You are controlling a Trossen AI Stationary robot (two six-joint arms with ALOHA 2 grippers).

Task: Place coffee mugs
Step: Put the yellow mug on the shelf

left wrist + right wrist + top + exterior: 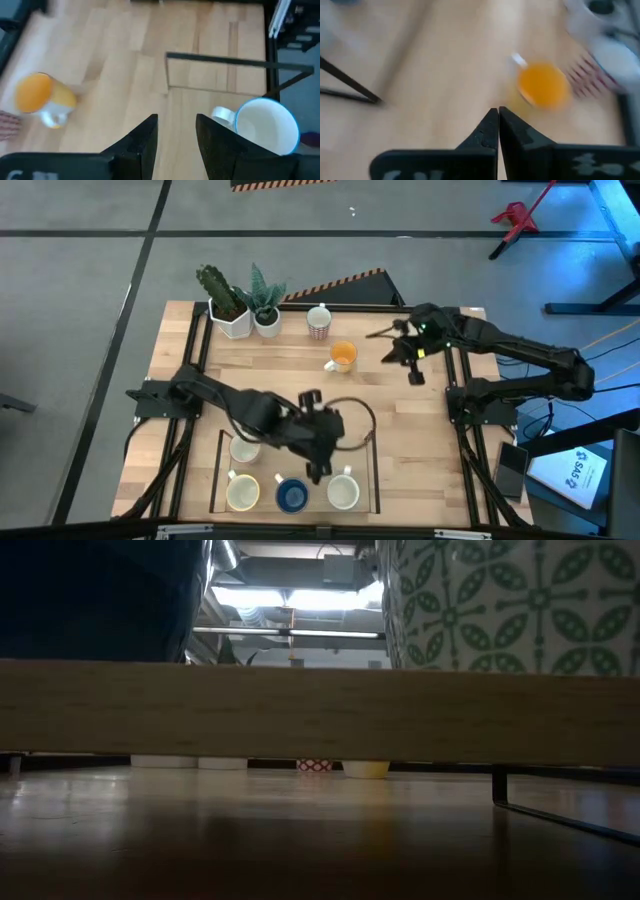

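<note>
Dark left gripper (318,470) hangs over the low wooden shelf at the bench's (420,440) near edge, beside white, blue and cream mugs (343,492). Low view: a patterned mug (510,605) looms close. Left wrist: fingers (142,142) spread, empty. Right wrist: right gripper (498,131) pressed together, near the orange mug (543,85).

Six upright mugs (342,356) on table

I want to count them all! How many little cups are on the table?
6. Four near the front edge: two cream mugs, blue mug, white mug. Farther back: orange mug, patterned mug. The left arm might hide more.
</note>
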